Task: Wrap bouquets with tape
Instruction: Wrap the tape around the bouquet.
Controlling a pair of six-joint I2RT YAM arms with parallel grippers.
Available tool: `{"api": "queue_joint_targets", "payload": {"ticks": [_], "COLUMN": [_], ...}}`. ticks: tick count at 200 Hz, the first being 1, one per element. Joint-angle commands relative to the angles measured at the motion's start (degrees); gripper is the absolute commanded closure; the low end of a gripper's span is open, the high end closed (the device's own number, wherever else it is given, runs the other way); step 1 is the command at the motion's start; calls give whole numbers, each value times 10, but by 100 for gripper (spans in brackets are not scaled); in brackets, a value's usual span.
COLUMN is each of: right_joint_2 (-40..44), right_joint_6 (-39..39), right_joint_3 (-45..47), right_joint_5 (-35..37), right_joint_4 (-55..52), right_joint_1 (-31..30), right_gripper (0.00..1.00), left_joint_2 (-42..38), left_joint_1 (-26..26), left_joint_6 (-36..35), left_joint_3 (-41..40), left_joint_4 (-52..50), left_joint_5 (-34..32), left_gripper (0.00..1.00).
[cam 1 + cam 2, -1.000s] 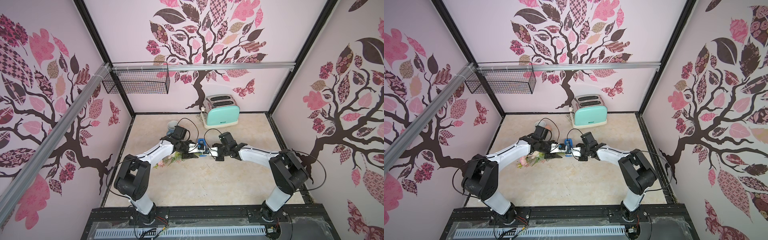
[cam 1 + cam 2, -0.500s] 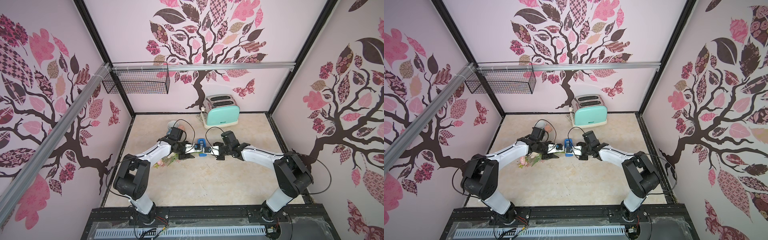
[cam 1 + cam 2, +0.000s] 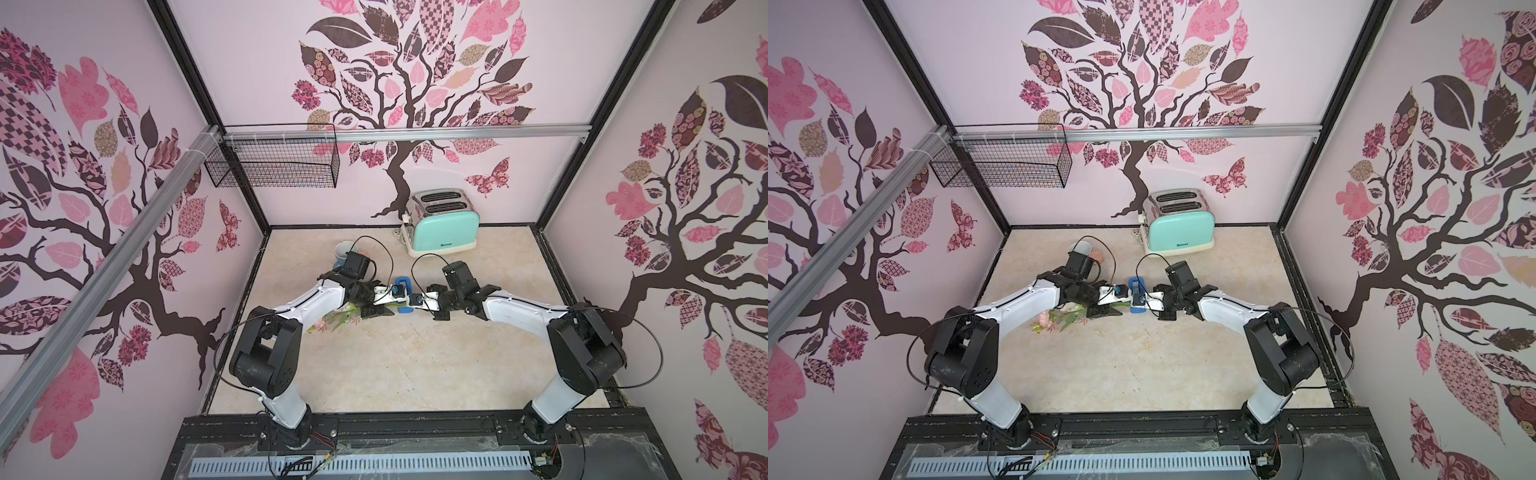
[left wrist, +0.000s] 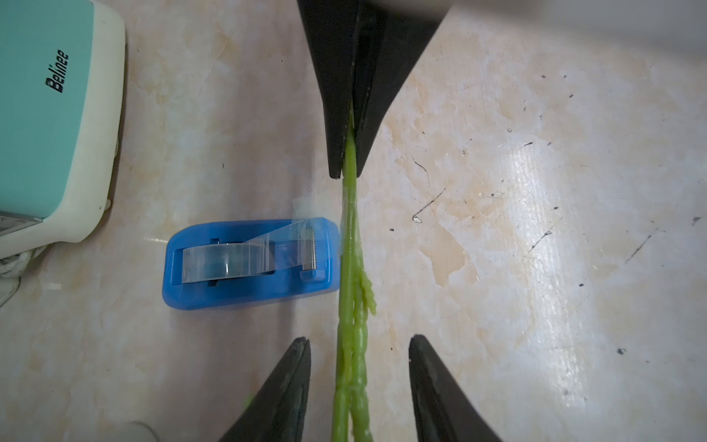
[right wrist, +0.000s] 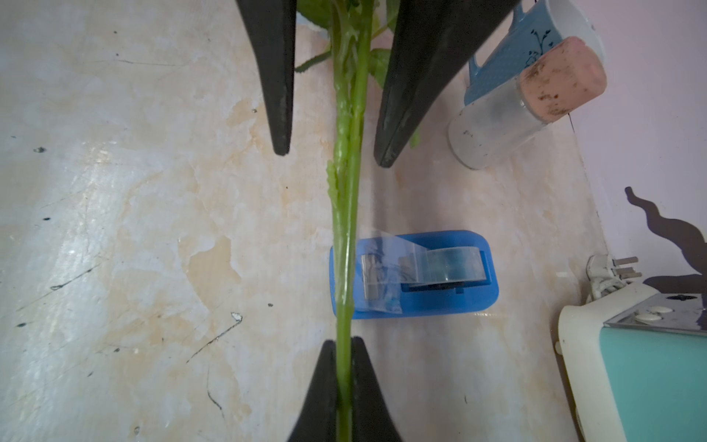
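Note:
The bouquets' green stems (image 4: 350,268) run between both grippers, a little above the table. My right gripper (image 5: 343,342) is shut on the stems' thin end. My left gripper (image 4: 359,340) stands open astride the stems, with a gap on each side. The blue tape dispenser (image 4: 250,264) sits on the table right beside the stems, and a clear strip of tape (image 5: 382,248) runs from the roll up to them. In both top views the pink blooms (image 3: 328,322) (image 3: 1050,322) lie under the left arm, and the dispenser (image 3: 403,286) is between the two wrists.
A blue mug (image 5: 509,57) and a clear jar with a pink lid (image 5: 528,99) stand near the left wall behind the left arm. A mint toaster (image 3: 442,226) is at the back. A wire basket (image 3: 274,162) hangs high on the back left.
Both wrists have shifted slightly over the dispenser. The left jaws have narrowed a little round the stems. The right grip has not changed.

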State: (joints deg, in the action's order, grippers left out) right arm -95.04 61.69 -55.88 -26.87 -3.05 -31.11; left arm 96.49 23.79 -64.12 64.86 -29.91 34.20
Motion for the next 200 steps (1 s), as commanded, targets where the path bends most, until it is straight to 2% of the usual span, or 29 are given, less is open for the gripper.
{"api": "queue_joint_targets", "payload": {"ticks": [1, 36, 51, 79, 129, 200], "right_joint_2": [-1, -5, -6, -6, -9, -16], "right_joint_6": [8, 9, 11, 9, 9, 2], "right_joint_3": [-28, -30, -29, -27, -30, -31], "right_joint_5": [-67, -69, -66, -69, -73, -80], "right_joint_4": [-13, -13, -13, -9, -9, -6], "right_joint_1": [-12, -13, -16, -18, -22, -23], "right_gripper": [100, 100, 100, 100, 100, 100], "left_joint_2": [6, 13, 17, 28, 41, 41], "left_joint_1": [14, 19, 23, 34, 48, 57], "left_joint_6": [3, 3, 11, 9, 19, 41], "left_joint_3": [25, 32, 36, 39, 54, 62], "left_joint_4": [-9, -11, -7, -4, -13, 0], "left_joint_5": [10, -2, 0, -16, -19, -36], "left_gripper": [55, 60, 67, 72, 71, 65]}}
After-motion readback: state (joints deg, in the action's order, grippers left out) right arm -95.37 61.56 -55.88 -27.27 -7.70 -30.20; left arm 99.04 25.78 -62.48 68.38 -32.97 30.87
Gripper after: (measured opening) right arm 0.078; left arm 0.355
